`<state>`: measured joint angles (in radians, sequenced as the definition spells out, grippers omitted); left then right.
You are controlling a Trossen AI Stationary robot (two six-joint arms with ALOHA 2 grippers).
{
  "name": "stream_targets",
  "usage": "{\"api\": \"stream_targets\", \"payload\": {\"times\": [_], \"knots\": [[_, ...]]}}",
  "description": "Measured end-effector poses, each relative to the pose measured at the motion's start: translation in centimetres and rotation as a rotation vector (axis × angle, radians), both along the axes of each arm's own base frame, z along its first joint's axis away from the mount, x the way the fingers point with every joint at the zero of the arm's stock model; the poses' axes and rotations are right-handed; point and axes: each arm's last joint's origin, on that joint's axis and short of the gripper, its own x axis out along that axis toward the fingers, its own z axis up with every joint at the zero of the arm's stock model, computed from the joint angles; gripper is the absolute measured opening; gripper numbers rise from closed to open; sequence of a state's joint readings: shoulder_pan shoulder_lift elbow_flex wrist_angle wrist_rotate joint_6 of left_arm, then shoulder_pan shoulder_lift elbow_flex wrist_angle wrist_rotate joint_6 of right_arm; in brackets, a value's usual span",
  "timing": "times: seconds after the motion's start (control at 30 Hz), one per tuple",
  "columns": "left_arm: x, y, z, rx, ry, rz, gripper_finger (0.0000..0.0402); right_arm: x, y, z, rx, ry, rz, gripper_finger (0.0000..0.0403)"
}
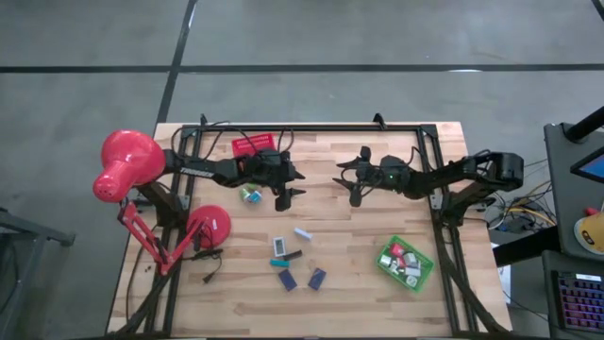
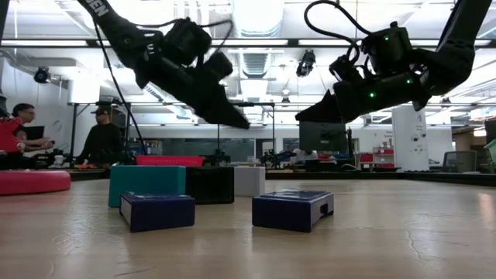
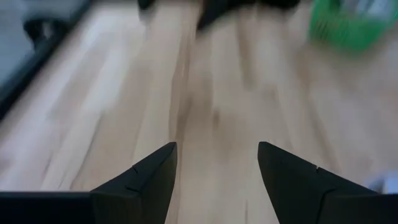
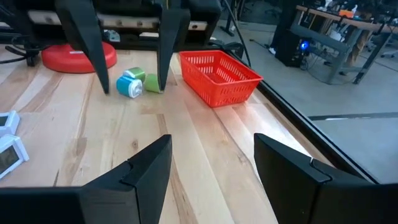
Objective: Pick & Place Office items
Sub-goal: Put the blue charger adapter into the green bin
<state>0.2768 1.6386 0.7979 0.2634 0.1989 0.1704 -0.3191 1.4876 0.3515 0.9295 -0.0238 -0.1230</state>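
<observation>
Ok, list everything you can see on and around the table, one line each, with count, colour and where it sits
Desk lamp: one, red, table's left edge, round base on the wood.
Red tray: one, far edge, by the left arm.
Green tray: one, near right, holding small white and red pieces.
Navy blocks: two, near centre, side by side but apart.
White pieces: at least two, centre, beside a teal block.
Green and blue rolls: at least two, under the left arm.
People: two, in the room beyond.
Left gripper: open, empty, above the table.
Right gripper: open, empty, above the table.
</observation>
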Motion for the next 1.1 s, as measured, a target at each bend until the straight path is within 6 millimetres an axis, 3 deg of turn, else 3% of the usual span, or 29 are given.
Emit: {"api": "stream_targets", "payload": {"times": [0.23,0.43,0.6,0.77,1.1], "knots": [[-0.9,0.2,1.4,-0.014,0.484,0.096,0.0232,0.0,0.0,-0.1,0.001,0.007,-0.004,0.0221],[-1.5,0.4,3.7,-0.04,0.674,0.171,0.0232,0.0,0.0,-0.1,0.001,0.007,-0.008,0.0221],[-2.8,0.0,3.9,-0.106,0.828,0.215,0.0232,0.0,0.0,-0.1,0.001,0.007,-0.008,0.0221],[-3.9,-0.3,3.1,-0.176,0.915,0.252,0.0232,0.0,0.0,-0.1,0.0,0.007,-0.009,0.0221],[-4.5,-0.6,1.6,-0.2,0.926,0.258,0.0232,0.0,0.0,-0.1,0.0,0.007,-0.009,0.0221]]}}
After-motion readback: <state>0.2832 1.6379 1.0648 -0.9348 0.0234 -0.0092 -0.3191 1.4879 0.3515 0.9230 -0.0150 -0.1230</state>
